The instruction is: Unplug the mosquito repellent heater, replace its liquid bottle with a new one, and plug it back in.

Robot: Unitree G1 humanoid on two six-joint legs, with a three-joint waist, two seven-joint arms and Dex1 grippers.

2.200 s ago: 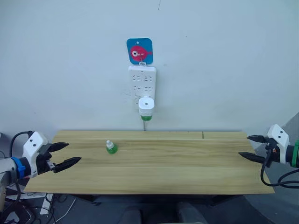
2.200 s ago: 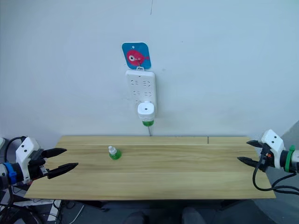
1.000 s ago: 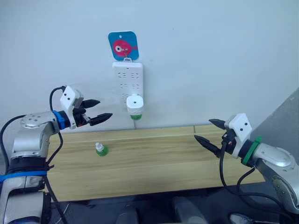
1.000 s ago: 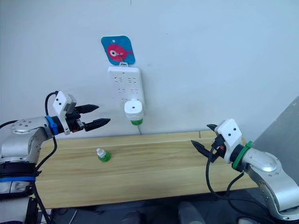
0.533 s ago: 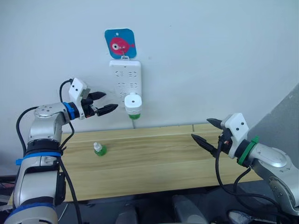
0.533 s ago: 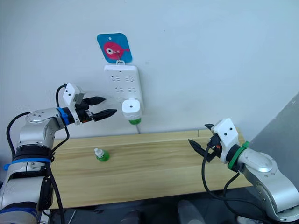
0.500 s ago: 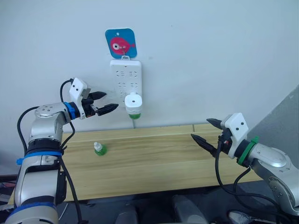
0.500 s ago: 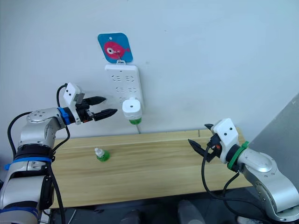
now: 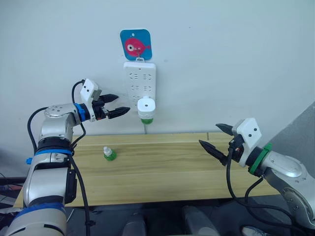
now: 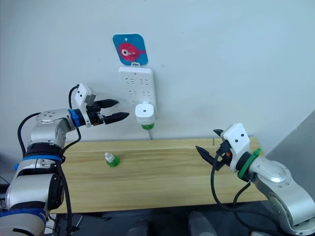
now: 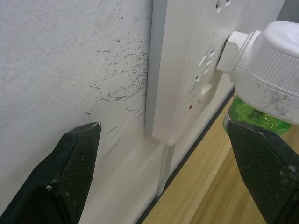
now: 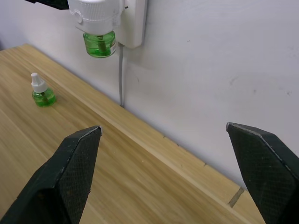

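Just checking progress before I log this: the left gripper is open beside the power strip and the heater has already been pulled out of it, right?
Not quite. The left gripper is open beside the power strip, but the mosquito repellent heater is not pulled out: it sits plugged into the strip's lower end with its green bottle attached. The left wrist view shows its plug seated against the strip face.

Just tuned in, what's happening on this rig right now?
The left end effector, open, is raised beside the mosquito repellent heater, which is plugged into the wall power strip with its green bottle attached. It is not touching the heater. The right end effector hangs open over the table's right end. A spare green bottle stands on the table.
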